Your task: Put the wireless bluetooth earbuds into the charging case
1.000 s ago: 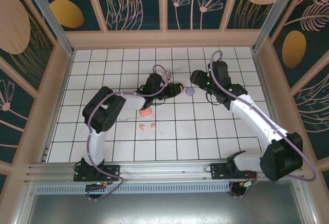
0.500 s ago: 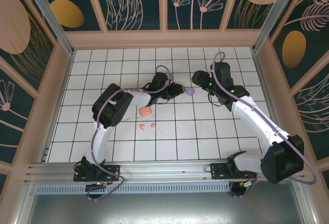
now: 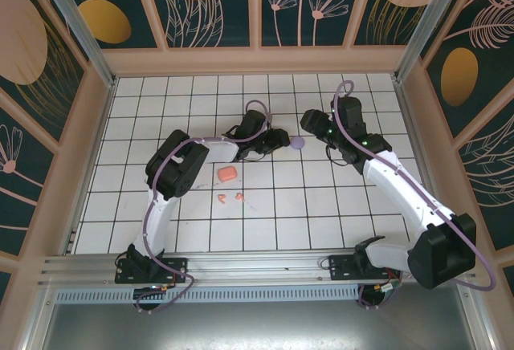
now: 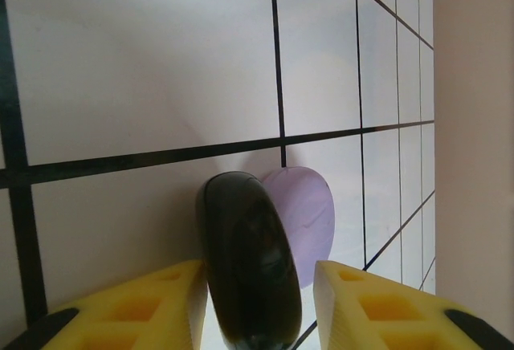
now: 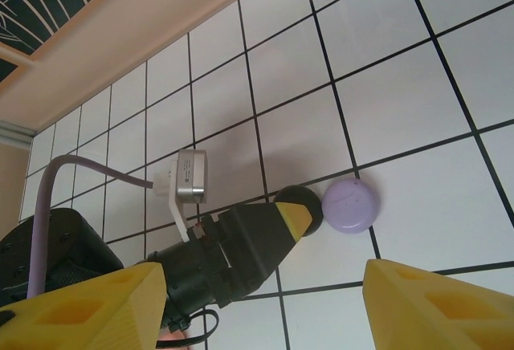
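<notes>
two orange earbuds (image 3: 239, 197) lie loose on the tiles nearest the arm bases, with an orange case (image 3: 227, 173) just beyond them. farther out, the left claw (image 4: 257, 274) stands slightly spread about a black case (image 4: 245, 238): one finger touches it, and a narrow gap shows at the other. a lavender case (image 4: 309, 209) lies just to the right of it. beyond both, the right claw (image 5: 263, 268) hangs spread wide, holding nothing.

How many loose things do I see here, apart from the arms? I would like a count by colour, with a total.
Salmon-orange: 3 (orange case, orange earbud, second orange earbud)
Black: 1 (black case)
Lavender: 1 (lavender case)
Total: 5
</notes>
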